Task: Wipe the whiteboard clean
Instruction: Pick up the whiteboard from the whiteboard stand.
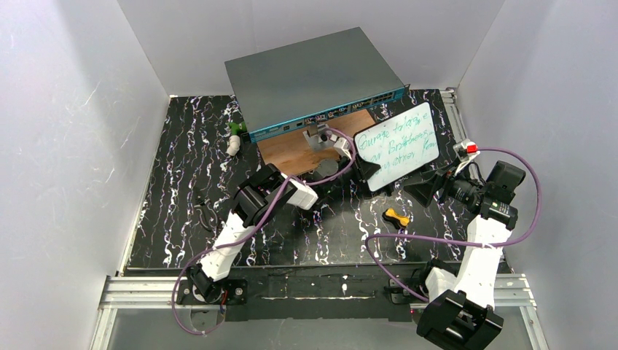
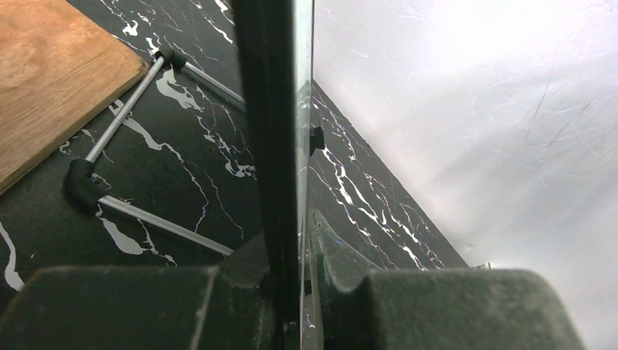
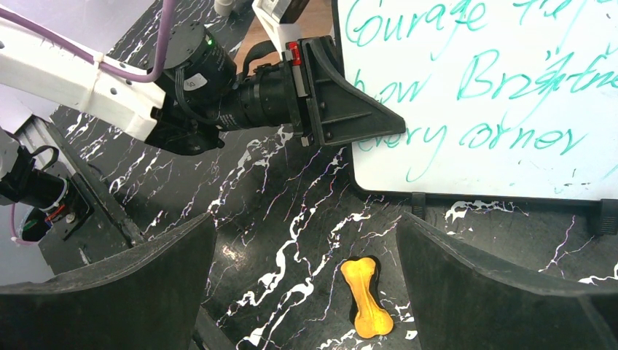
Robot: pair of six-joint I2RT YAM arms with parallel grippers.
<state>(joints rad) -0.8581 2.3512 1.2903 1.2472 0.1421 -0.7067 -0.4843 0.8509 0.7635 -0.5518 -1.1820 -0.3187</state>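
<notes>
Whiteboard (image 1: 401, 144), scrawled in green, stands toward the far right corner of the bench (image 1: 182, 219). My left gripper (image 1: 362, 169) is clamped on its left edge. My right gripper (image 3: 306, 240) is spread apart near it.

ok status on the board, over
left tool shut on whiteboard edge; right tool open, empty. green writing unerased. yellow bone lies by right tool.
</notes>
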